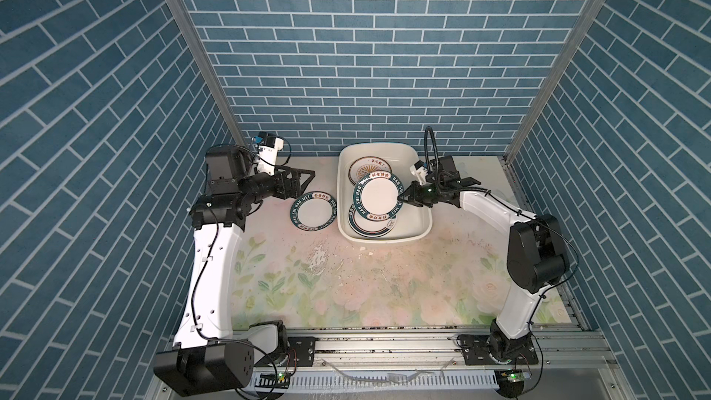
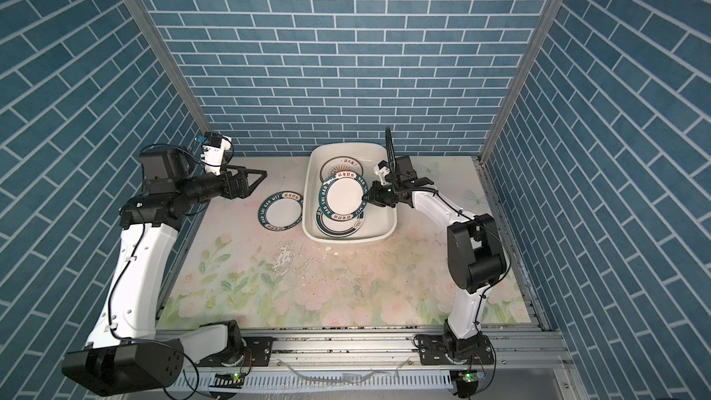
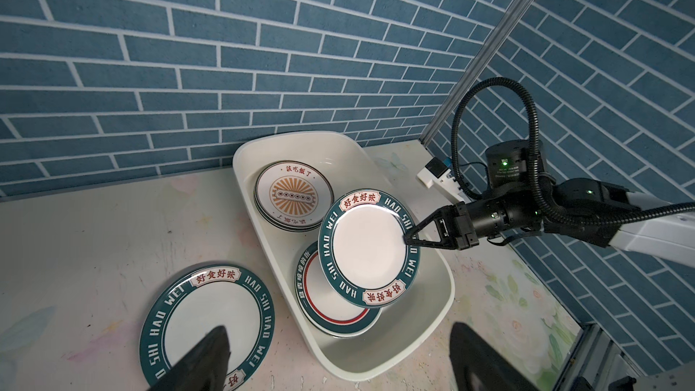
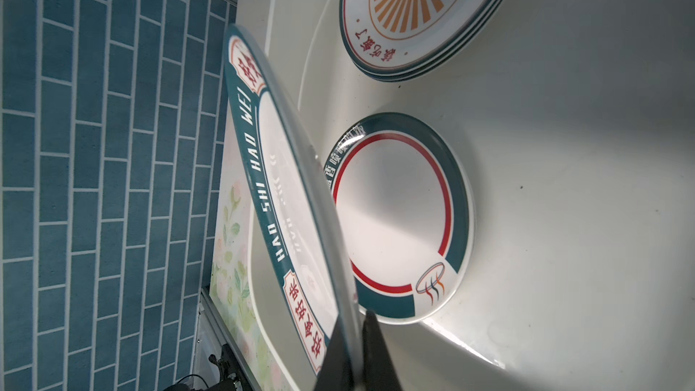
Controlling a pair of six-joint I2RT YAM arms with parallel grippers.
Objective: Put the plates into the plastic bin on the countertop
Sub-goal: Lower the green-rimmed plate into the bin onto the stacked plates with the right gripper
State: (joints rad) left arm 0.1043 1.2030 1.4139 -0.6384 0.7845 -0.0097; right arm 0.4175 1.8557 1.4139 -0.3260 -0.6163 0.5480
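The white plastic bin (image 1: 384, 239) stands at the back of the flowered countertop (image 1: 346, 282). My right gripper (image 1: 400, 198) is shut on the rim of a teal-lettered plate (image 1: 377, 196), holding it tilted over the bin. Under that plate lies a teal-and-red ringed plate (image 4: 395, 220). A short stack of sunburst plates (image 3: 293, 195) fills the bin's far end. One more lettered plate (image 1: 313, 215) lies flat on the countertop, left of the bin. My left gripper (image 1: 304, 184) hangs open high above the countertop, holding nothing.
Blue brick walls close in the back and both sides. An aluminium rail (image 1: 384, 340) runs along the front edge. Small white chips (image 1: 365, 253) lie on the scuffed countertop in front of the bin.
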